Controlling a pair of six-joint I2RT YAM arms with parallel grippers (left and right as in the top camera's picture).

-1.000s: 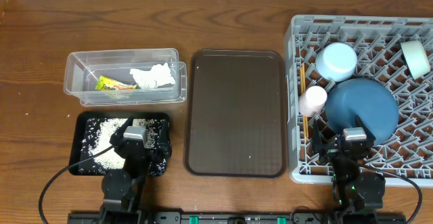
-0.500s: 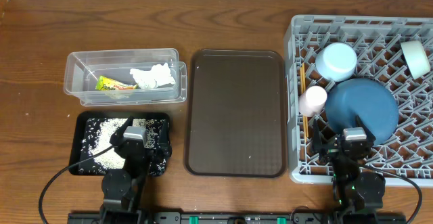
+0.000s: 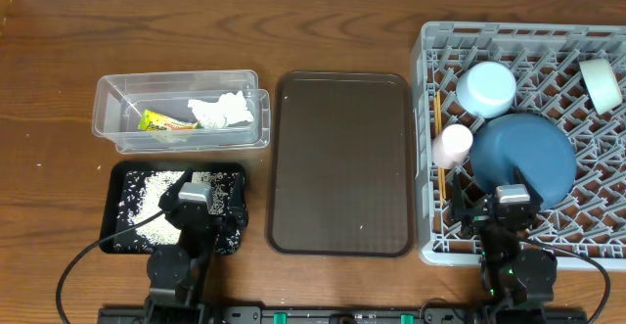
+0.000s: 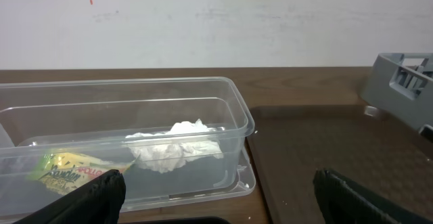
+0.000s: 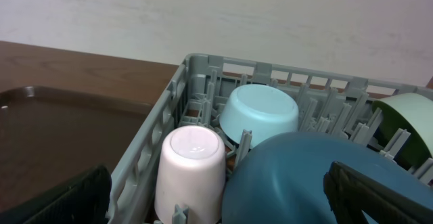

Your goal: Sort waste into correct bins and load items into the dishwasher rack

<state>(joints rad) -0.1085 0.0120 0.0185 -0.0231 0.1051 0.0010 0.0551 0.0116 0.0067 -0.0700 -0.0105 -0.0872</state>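
The clear tub (image 3: 108, 109) holds the white tissue (image 3: 220, 111) and the yellow-green wrapper (image 3: 161, 121); both also show in the left wrist view, tissue (image 4: 177, 146) and wrapper (image 4: 67, 171). White grains (image 3: 152, 202) lie in the black tray (image 3: 122, 177). The grey rack (image 3: 435, 45) holds the dark blue bowl (image 3: 533, 158), pink cup (image 3: 453, 145), pale blue-white bowl (image 3: 486, 87), pale green bowl (image 3: 599, 82) and chopsticks (image 3: 439, 138). My left gripper (image 4: 216, 197) is open and empty over the black tray. My right gripper (image 5: 216, 197) is open and empty at the rack's near edge.
A flat brown serving tray (image 3: 342, 162) lies between the bins and the rack. The wooden table (image 3: 49, 89) extends to the left and back. A pale wall stands behind the table in both wrist views.
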